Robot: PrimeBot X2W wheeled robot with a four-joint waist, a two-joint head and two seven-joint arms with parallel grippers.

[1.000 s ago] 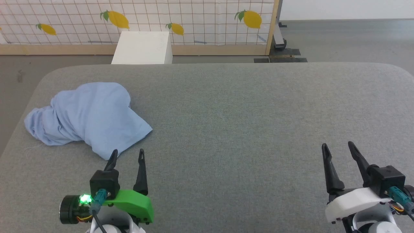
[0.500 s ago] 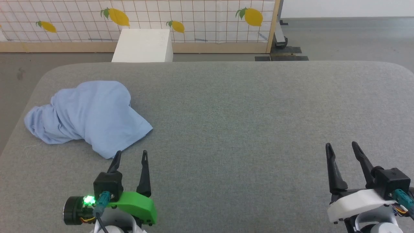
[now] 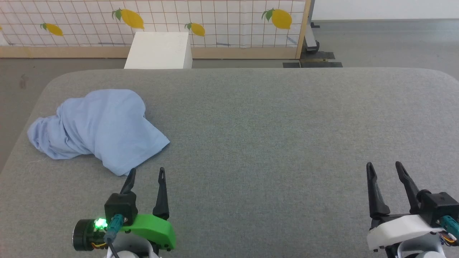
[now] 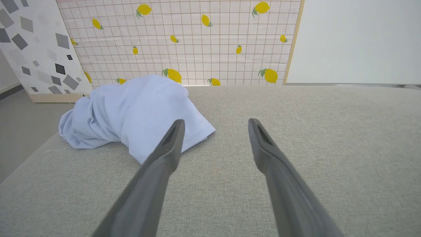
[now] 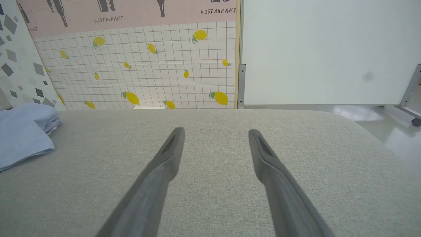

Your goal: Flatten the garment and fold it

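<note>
The garment (image 3: 96, 130) is a light blue shirt lying crumpled in a heap on the left part of the grey padded table (image 3: 269, 125); its collar and lettering are hidden. My left gripper (image 3: 147, 172) stands open just in front of the heap's near hem, touching nothing. In the left wrist view the garment (image 4: 131, 112) lies ahead and to the left of the left gripper (image 4: 215, 122). My right gripper (image 3: 383, 166) is open at the lower right, far from the cloth. The right wrist view has the garment (image 5: 23, 135) at its left edge, the right gripper (image 5: 215, 131) empty.
A white box (image 3: 159, 50) stands on the floor behind the table's far edge. A lemon-print tiled screen (image 3: 154, 21) closes the back, with a white panel (image 5: 329, 52) to its right. The table's left edge runs close beside the heap.
Both grippers have drawn back a little toward me, lower in the head view. The garment has not moved.
</note>
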